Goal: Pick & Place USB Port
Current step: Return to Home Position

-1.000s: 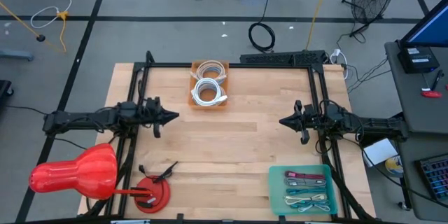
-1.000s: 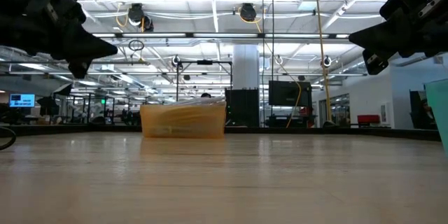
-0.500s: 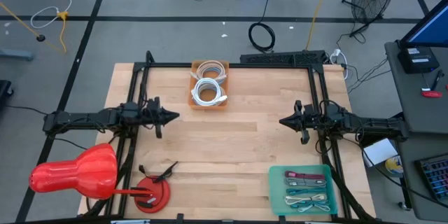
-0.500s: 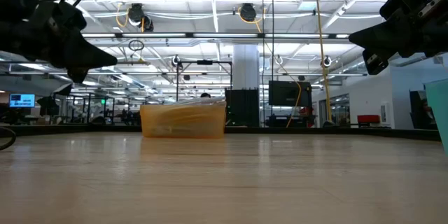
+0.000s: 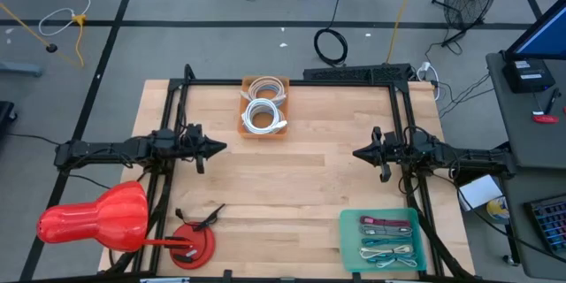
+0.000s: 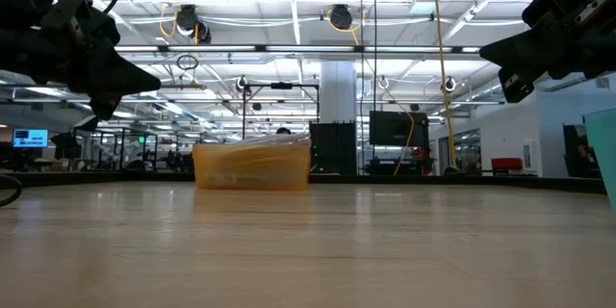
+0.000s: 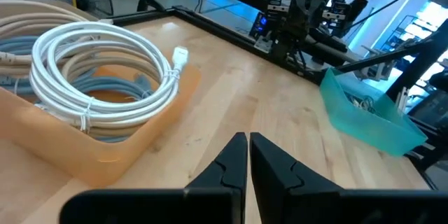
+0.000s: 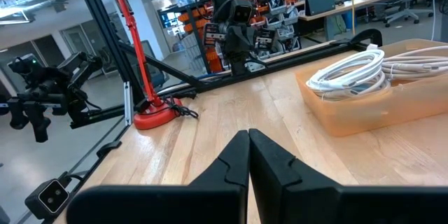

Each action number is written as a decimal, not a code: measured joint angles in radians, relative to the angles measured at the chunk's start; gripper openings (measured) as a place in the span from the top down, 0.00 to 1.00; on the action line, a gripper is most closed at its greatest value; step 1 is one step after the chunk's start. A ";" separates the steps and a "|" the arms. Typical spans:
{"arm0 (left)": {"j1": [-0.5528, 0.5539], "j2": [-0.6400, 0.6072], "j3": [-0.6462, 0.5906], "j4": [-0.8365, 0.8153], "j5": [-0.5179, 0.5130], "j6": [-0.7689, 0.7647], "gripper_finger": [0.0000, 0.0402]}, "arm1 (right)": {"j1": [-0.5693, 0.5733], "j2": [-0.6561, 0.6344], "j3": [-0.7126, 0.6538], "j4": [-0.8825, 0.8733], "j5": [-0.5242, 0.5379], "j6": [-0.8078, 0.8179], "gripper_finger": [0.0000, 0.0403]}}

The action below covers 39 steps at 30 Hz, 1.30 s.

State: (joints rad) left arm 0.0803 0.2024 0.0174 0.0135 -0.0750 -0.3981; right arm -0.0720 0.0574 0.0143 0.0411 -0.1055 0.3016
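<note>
An orange tray [image 5: 263, 117] at the table's far edge holds coiled white cables [image 5: 264, 115]; the coils also show in the left wrist view [image 7: 98, 70] and the right wrist view [image 8: 353, 70]. A teal tray [image 5: 385, 240] near the table's near right corner holds several cables. My left gripper [image 5: 223, 148] hovers above the table's left side, shut, pointing right. My right gripper [image 5: 356, 154] hovers above the right side, shut, pointing left. Both are well off the trays.
A red lamp-like object [image 5: 93, 217] and a red round base [image 5: 193, 245] sit at the near left corner. A black frame [image 5: 292, 82] runs round the table. Bare wood [image 5: 292, 186] lies between the two grippers.
</note>
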 joint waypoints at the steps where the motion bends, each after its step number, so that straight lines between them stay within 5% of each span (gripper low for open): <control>1: 0.000 0.000 0.000 0.000 0.000 0.000 0.96 | 0.000 0.000 0.000 0.000 0.000 0.000 1.00; 32: 0.000 0.000 -0.003 0.043 0.001 0.000 0.99 | 0.000 0.000 0.000 0.000 0.000 0.000 1.00; 39: 0.000 0.000 -0.003 0.052 0.000 0.000 0.94 | 0.000 0.000 0.000 0.000 0.000 0.000 1.00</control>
State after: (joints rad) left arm 0.0803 0.2028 0.0139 0.0660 -0.0746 -0.3981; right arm -0.0721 0.0574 0.0147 0.0414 -0.1055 0.3016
